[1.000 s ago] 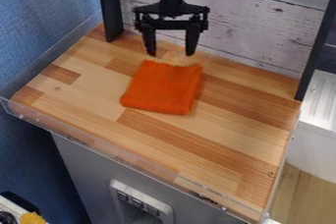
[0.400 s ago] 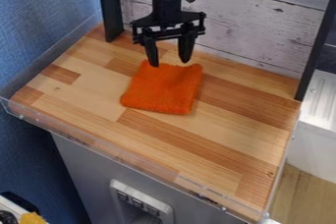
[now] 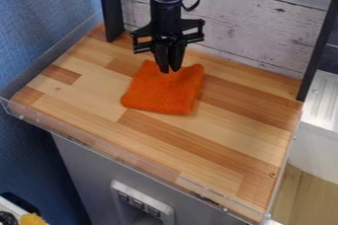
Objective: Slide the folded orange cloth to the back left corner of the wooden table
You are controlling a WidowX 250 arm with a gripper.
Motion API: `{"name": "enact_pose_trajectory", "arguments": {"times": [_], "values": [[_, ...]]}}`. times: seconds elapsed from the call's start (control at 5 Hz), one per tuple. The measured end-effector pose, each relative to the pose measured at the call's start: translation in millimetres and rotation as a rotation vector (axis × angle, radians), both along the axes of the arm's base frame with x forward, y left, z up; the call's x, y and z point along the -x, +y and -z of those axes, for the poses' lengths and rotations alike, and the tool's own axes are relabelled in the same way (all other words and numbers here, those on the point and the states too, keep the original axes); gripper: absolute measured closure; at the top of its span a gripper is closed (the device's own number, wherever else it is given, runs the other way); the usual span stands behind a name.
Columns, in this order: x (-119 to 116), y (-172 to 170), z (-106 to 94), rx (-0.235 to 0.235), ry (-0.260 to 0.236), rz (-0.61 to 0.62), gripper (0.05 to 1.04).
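I see one orange cloth (image 3: 158, 94) on my screen. It is folded into one soft square and lies flat on the desk (image 3: 218, 135), a bit back from the middle. My one end effector (image 3: 170, 71) points down at the back edge of the cloth. Its two black fingers (image 3: 160, 56) are squeezed close to each other, with nothing between them. One black arm (image 3: 165, 7) comes down to it from the top. The desk has stripes of light and dark wood, and one low see-through rim (image 3: 142, 163) runs along its front. Two black posts (image 3: 111, 12) stand at the back, one on each side. Between them is one wall of white boards (image 3: 257, 14). One blue wall (image 3: 46, 31) is on the left side of my view. On the right side is one shiny metal tray (image 3: 323, 95). Under the desk's front I count one pale frame (image 3: 169, 215) with three small dark squares (image 3: 137, 203). One yellow thing (image 3: 31, 219) peeks in at the bottom left corner.
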State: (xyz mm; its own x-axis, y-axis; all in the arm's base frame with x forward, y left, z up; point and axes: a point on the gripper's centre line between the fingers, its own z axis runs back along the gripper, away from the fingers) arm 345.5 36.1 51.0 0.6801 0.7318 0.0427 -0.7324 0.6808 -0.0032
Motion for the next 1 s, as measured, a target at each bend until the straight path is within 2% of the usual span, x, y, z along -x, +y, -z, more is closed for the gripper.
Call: {"name": "enact_pose_trajectory", "arguments": {"times": [0.2, 0.6, 1.0], "values": [[2.7, -7.0, 4.6, -0.006, 0.004, -0.004, 1.019], [9.8, -7.7, 21.8, -0.006, 0.047, -0.012, 1.024], [13.6, -10.5, 34.2, 0.016, 0.088, 0.01, 1.025]]}}
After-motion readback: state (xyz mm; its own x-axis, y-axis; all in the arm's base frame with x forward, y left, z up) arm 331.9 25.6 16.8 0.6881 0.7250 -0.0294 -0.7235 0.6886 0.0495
